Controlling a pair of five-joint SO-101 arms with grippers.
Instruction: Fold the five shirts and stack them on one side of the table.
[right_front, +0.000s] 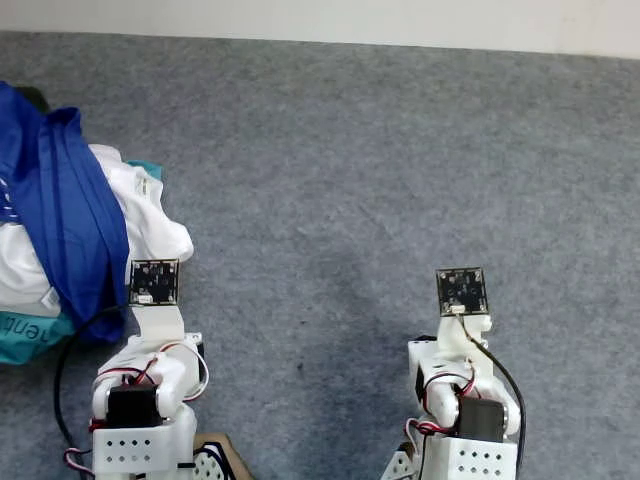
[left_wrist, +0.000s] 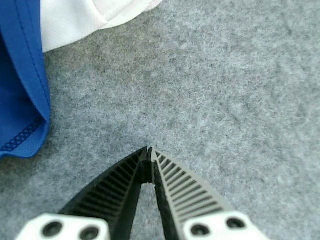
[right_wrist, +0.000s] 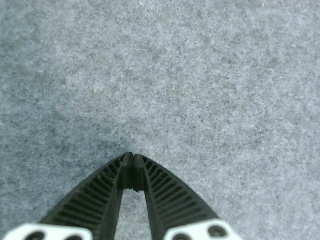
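A heap of unfolded shirts lies at the table's left edge: a blue shirt (right_front: 60, 200) draped over a white shirt (right_front: 140, 210), with a teal one (right_front: 25, 335) underneath at the front. My left gripper (left_wrist: 149, 150) is shut and holds nothing, hovering over bare grey carpet just beside the blue shirt (left_wrist: 20, 85) and the white shirt (left_wrist: 90, 17). In the high view the left arm (right_front: 150, 300) sits next to the pile's near corner. My right gripper (right_wrist: 132, 155) is shut and empty over the carpet, with the right arm (right_front: 462, 310) at the front right.
The grey carpeted table (right_front: 380, 160) stretches open across the middle, back and right. A pale wall strip (right_front: 320, 18) runs along the far edge. A black cable (right_front: 62, 370) loops by the left arm's base.
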